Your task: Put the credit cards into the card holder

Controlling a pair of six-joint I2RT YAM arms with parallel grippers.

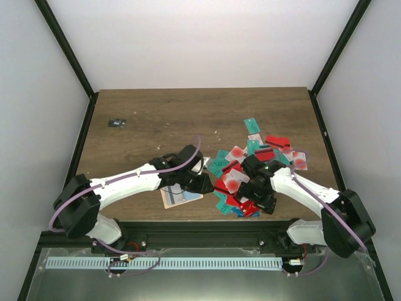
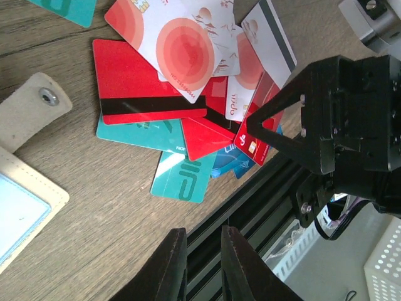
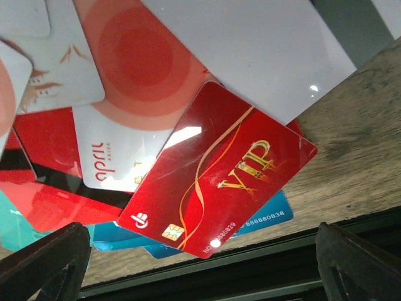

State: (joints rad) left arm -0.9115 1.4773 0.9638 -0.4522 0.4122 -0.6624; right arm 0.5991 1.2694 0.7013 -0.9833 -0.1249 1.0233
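The credit cards [image 1: 235, 179] lie in a loose overlapping heap right of centre, teal, red, blue and white with red circles [image 2: 182, 50]. The beige card holder [image 1: 178, 197] lies open near the front edge with a pale blue card in its pocket; its snap tab [image 2: 39, 103] points toward the heap. My left gripper [image 1: 203, 183] hovers between holder and heap, its fingers [image 2: 172, 263] nearly together with nothing between them. My right gripper [image 1: 250, 199] is wide open above a red VIP card [image 3: 219, 175] at the near end of the heap, one finger [image 3: 44, 263] on each side.
The black frame rail [image 2: 250, 213] runs along the table's near edge just past the cards. A tiny dark flat object [image 1: 116, 123] sits at the far left. Dark corner posts and white walls close in the table.
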